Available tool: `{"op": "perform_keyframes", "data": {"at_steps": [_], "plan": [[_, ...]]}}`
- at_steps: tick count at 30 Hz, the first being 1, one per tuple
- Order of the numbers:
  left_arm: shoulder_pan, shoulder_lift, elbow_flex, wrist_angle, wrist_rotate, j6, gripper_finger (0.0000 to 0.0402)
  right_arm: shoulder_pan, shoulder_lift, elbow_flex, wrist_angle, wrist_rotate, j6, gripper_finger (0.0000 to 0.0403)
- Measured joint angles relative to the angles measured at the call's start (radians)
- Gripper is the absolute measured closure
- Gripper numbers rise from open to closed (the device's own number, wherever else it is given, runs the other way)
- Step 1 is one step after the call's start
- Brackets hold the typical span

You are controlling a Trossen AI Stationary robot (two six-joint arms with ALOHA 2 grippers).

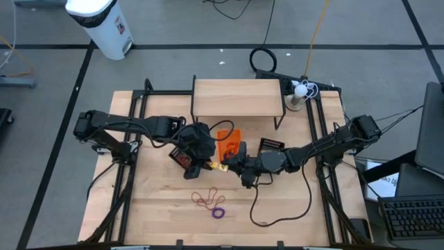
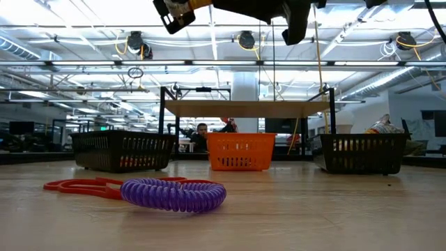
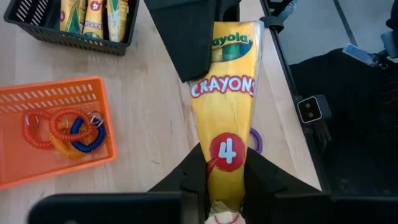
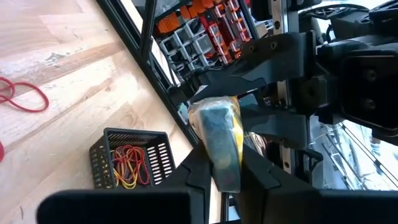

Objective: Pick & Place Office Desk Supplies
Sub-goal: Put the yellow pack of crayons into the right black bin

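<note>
A: Yellow crayon packet (image 3: 227, 106) mid-air just beside orange tray (image 1: 227, 142), pinched by left fingers (image 3: 225, 186) and right fingers (image 4: 225, 168) together.
B: Risky. Could tear or drop to worktop (image 1: 291, 208) if pulled apart.

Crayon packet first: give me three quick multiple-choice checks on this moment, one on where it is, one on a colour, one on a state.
1. Where is the crayon packet?
A. Flat on the wood
B. In the air, between the left pincer and the right pincer
C. In a mesh basket

2. What colour is the coil beside the red bands?
A. Purple
B. Green
C. White

3. What state is the orange tray in?
A. Upside down
B. Holding coiled rings
C. Stacked on a basket

Answers: 1 B, both wrist views show fingers on either side of the packet. 2 A, the low view shows it purple. 3 B, orange and blue coils lie inside.
</note>
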Motion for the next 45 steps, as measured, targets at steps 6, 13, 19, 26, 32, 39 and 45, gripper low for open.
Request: {"op": "perform_keyframes", "data": {"at_steps": [6, 13, 19, 26, 32, 39, 45], "plan": [[0.002, -0.001, 0.000, 0.007, -0.014, -0.005, 0.0247, 0.008, -0.007, 0.000, -0.006, 0.005, 0.027, 0.0378], [0.002, -0.057, 0.000, -0.039, -0.022, 0.002, 0.0147, 0.014, -0.050, -0.001, -0.038, 0.025, 0.054, 0.0383], [0.001, -0.181, -0.001, -0.199, -0.024, 0.063, 0.0100, 0.014, -0.185, -0.001, -0.242, 0.025, 0.184, 0.0380], [-0.044, -0.480, -0.205, -0.093, -0.111, 0.151, 0.0128, -0.029, -0.475, -0.127, -0.371, -0.019, 0.452, 0.0383], [-0.066, -0.757, -0.538, 0.252, -0.176, 0.052, 0.0232, -0.053, -0.730, -0.294, -0.421, 0.007, 0.716, 0.0382], [-0.099, -0.937, -0.871, 0.587, -0.276, -0.072, 0.0389, -0.061, -0.885, -0.409, -0.649, 0.065, 1.068, 0.0382], [-0.104, -1.007, -0.968, 0.616, -0.343, -0.082, 0.0390, -0.061, -0.903, -0.427, -0.967, 0.082, 1.408, 0.0382]]}}
